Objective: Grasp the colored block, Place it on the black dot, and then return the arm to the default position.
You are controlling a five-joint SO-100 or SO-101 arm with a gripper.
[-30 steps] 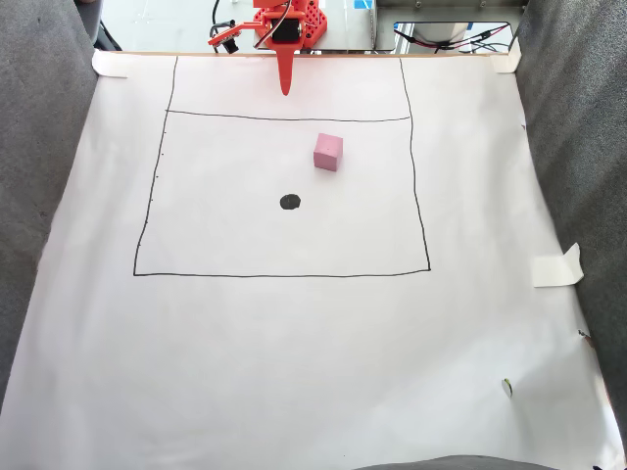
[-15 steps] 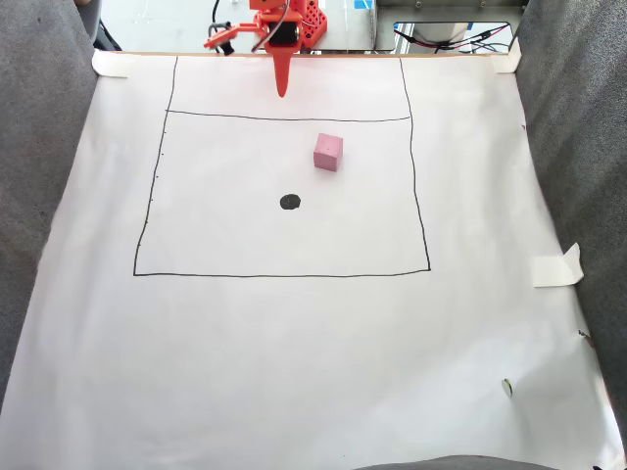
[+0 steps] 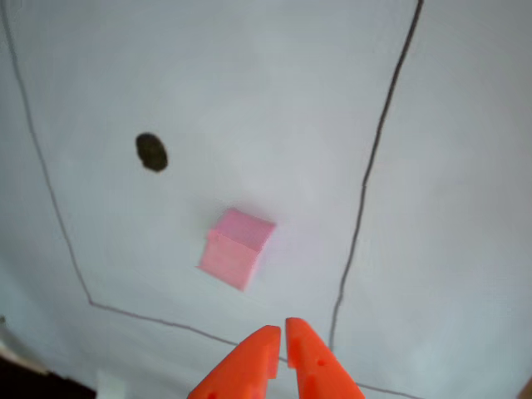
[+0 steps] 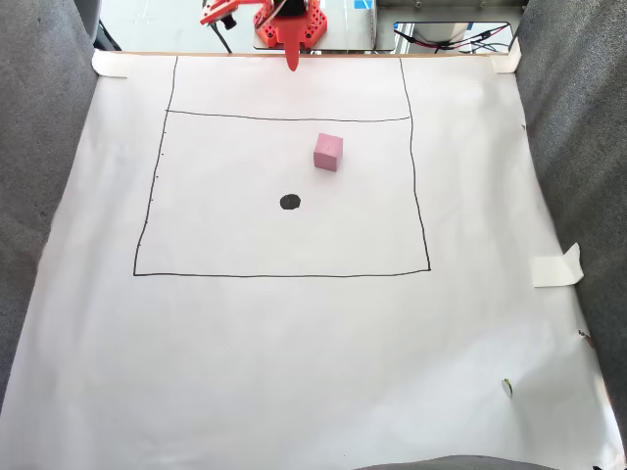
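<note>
The pale pink block (image 4: 328,152) rests on the white paper inside the drawn rectangle, up and to the right of the black dot (image 4: 290,202) in the fixed view. The other view shows the block (image 3: 236,247) lower right of the dot (image 3: 151,152). My orange gripper (image 4: 292,65) hangs at the far edge of the paper, shut and holding nothing. Its two pointed fingertips (image 3: 282,332) meet at the bottom of the other view, short of the block.
White paper (image 4: 294,333) covers the table, marked with a thin black rectangle (image 4: 282,275). Grey fabric walls (image 4: 39,196) stand on both sides. Tape (image 4: 556,266) holds the paper's right edge. The arm's orange base (image 4: 289,24) and cables sit beyond the far edge.
The gripper has pulled back toward the far edge and risen, its tip shifting slightly right. Block and dot have not moved.
</note>
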